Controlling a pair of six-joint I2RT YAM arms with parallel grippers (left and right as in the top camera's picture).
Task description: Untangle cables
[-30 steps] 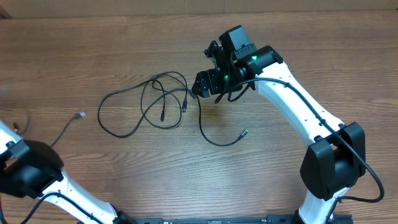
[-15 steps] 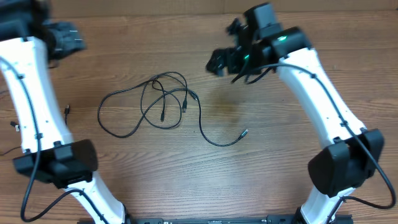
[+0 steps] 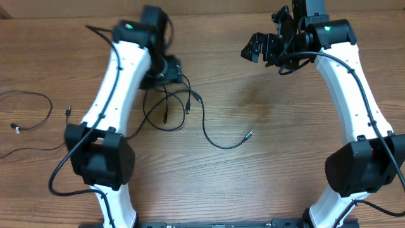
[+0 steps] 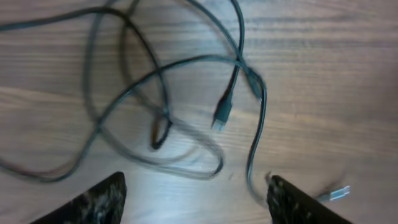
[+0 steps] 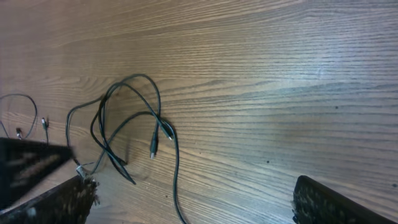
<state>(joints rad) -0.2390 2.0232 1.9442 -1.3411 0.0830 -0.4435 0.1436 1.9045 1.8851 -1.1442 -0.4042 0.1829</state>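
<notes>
Beneath left claw (image 4: 196, 200), tangled cables (image 4: 222, 113).

Matt wood-grain table (image 3: 285, 164), thin matt black rubbery cables (image 3: 204, 125), smooth white plastic arm shells (image 3: 354, 95), speckled black fingers (image 4: 99, 199)

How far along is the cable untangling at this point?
Done: one cord lies apart at the left side of the table. In hand: nothing; the left gripper hovers open over the tangle, and the right gripper is open, off to the side. Left: the tangle's loops cross one another.
</notes>
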